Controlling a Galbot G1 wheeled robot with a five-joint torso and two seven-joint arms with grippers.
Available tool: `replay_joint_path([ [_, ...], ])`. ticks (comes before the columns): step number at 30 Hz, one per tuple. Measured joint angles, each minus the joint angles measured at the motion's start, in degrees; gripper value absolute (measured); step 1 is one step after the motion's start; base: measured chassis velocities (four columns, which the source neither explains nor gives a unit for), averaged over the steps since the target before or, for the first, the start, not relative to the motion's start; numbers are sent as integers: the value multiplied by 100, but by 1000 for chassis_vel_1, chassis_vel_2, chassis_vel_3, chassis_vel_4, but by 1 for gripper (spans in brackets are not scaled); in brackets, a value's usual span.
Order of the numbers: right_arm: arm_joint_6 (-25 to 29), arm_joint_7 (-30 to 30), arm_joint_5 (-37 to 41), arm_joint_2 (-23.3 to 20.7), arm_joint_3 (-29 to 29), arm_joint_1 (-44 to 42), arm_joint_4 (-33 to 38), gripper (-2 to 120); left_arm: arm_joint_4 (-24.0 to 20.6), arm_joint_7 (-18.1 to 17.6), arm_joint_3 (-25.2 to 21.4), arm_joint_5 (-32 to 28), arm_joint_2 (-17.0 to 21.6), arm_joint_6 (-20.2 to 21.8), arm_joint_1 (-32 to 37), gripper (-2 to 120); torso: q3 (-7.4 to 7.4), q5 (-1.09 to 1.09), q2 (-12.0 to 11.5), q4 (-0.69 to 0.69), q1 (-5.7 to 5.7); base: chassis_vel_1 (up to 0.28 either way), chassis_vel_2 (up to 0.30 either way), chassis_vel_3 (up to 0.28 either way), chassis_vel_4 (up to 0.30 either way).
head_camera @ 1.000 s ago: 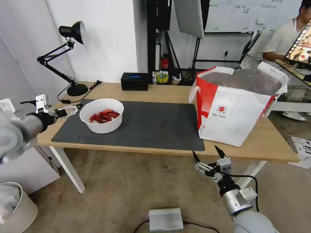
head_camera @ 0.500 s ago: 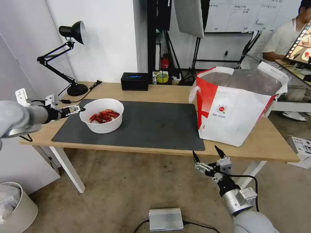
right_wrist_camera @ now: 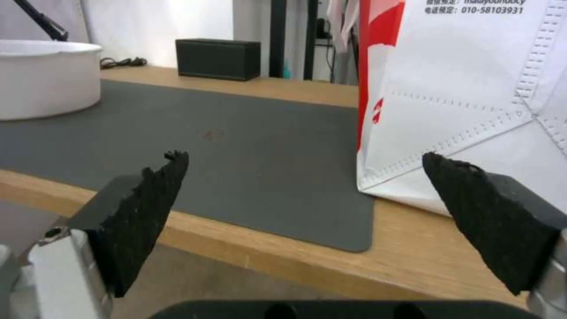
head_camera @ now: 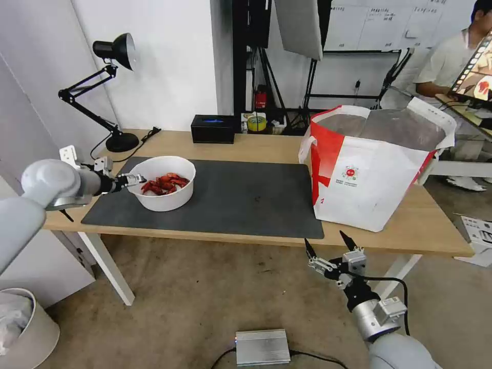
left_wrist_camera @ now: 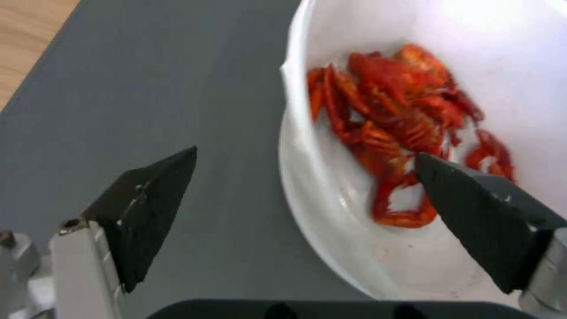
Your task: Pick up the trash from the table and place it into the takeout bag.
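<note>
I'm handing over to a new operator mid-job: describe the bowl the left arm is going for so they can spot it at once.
On the light wood table lies a large dark grey mat; the white round bowl stands on the mat's left end, far from the takeout bag. The open left gripper straddles its rim. It alone holds red crayfish shells.

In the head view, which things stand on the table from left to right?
Desk lamp → left gripper at the rim → white bowl of crayfish shells → black box → takeout bag.
</note>
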Motion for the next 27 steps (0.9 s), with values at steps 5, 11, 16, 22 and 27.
replay_joint_path([
  [5,0,0,0,0,0,0,0,100,77,-13,121,76,-21,-5,-77,100,0,0,0,0,0,0,0,0,0],
  [11,0,0,0,0,1,0,0,100,217,-98,333,128,-162,-9,-283,100,0,0,1,-1,0,0,0,0,0],
  [16,0,0,0,0,0,0,0,100,327,-230,534,134,-270,-11,-482,93,0,1,1,0,0,0,0,0,0],
  [22,0,0,0,0,0,0,0,100,386,-430,660,116,-318,-14,-594,75,0,1,1,0,0,0,0,0,0],
  [27,0,0,0,0,0,0,0,100,333,-443,731,95,-235,-15,-606,56,0,0,1,0,0,0,0,0,0],
])
